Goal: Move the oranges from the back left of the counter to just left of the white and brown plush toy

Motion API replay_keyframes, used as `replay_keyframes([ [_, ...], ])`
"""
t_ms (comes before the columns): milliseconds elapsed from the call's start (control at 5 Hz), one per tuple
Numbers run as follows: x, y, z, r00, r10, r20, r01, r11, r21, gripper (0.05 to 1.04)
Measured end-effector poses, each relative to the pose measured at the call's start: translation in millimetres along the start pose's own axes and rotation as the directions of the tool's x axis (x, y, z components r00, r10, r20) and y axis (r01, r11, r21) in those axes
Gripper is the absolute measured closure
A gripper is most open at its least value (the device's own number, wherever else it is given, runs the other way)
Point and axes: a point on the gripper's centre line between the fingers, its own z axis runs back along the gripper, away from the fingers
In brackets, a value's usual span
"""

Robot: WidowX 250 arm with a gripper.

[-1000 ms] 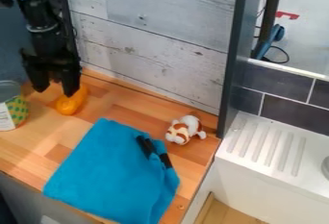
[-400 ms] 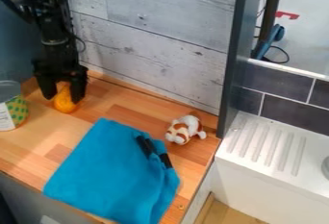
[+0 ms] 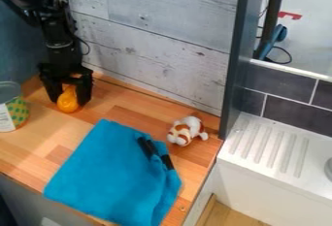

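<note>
The black two-finger gripper (image 3: 68, 102) stands with fingers spread either side of the shiny orange rounded object (image 3: 68, 103) on the wooden counter (image 3: 123, 108), partly hiding it; whether they touch, I can't tell.

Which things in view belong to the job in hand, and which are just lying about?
At work:
- gripper, its fingers apart
- orange object, between those fingers

Lying about:
- can with a patterned label
- blue cloth
- brown-and-white toy animal
</note>
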Motion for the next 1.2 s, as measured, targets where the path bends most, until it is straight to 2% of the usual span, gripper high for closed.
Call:
replay_keyframes([
  [200, 2, -3, 0, 1.000, -0.003, -0.004, 0.003, 1.000, 0.004, 0.271],
  [400, -3, -10, 1, 1.000, -0.012, -0.016, 0.013, 1.000, 0.014, 0.271],
  [600, -11, -18, 35, 0.999, -0.045, 0.025, 0.044, 0.998, 0.052, 0.271],
  [800, -15, -45, 49, 0.987, -0.142, 0.070, 0.139, 0.989, 0.048, 0.271],
  [1000, -17, -76, 48, 0.965, -0.259, 0.042, 0.258, 0.966, 0.017, 0.271],
  [1200, -19, -105, 36, 0.938, -0.346, 0.012, 0.347, 0.938, -0.018, 0.271],
])
